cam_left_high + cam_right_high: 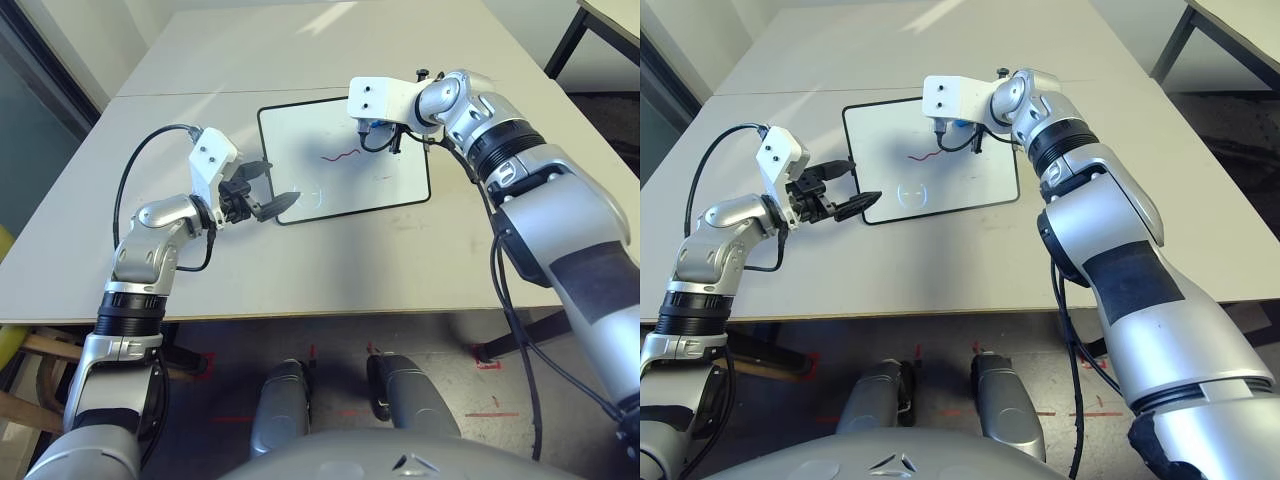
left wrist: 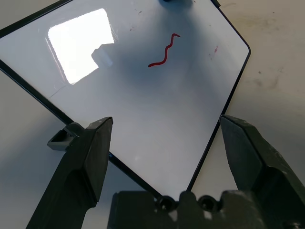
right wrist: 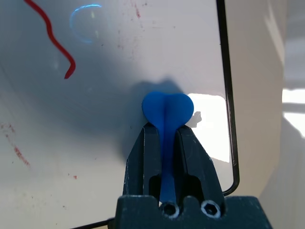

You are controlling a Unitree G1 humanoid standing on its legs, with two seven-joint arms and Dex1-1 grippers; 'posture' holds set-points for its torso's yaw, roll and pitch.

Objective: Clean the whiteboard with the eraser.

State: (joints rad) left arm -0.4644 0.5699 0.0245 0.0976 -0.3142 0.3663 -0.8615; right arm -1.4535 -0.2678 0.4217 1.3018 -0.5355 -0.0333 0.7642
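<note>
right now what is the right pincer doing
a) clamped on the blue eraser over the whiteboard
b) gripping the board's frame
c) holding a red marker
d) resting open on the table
a: the right pincer is closed on the blue eraser, poised over the whiteboard near the red squiggle.

A pale beige, smooth-topped worktop (image 1: 330,250) fills the room's centre, a seam running across its far half, sunlight falling in patches there. Beneath lies a dark floor (image 1: 330,385) with red tape marks (small crosses). A second black-legged table (image 1: 585,30) stands at far right.
</note>
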